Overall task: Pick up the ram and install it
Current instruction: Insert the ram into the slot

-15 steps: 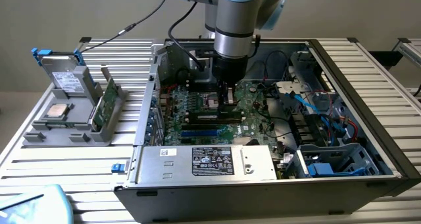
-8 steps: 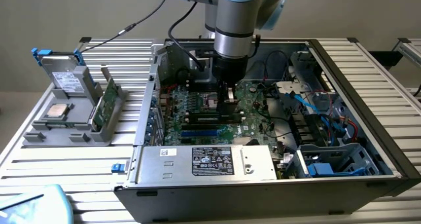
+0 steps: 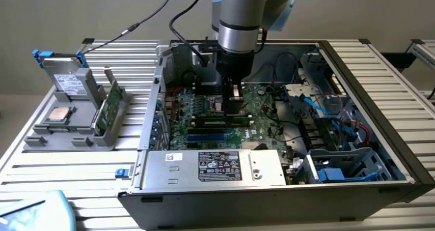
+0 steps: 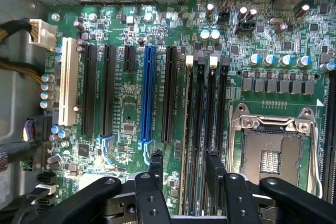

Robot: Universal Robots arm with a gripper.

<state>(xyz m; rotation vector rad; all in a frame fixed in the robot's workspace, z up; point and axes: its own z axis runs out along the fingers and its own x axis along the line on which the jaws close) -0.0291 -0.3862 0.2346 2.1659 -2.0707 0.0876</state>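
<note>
Arm tube (image 3: 238, 35): smooth silver-grey cylinder, darker ringed bands toward its lower end.
Joint cap (image 3: 286, 4): pale blue, rounded.
Cables (image 3: 172, 21): thin, black, looping off the wrist.
Gripper (image 4: 184, 158): matte black link bars, round pivot pins, slim fingers (image 4: 156, 169).

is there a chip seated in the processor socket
No, the processor socket lies open, with its bare contact field showing inside the metal frame.
</note>
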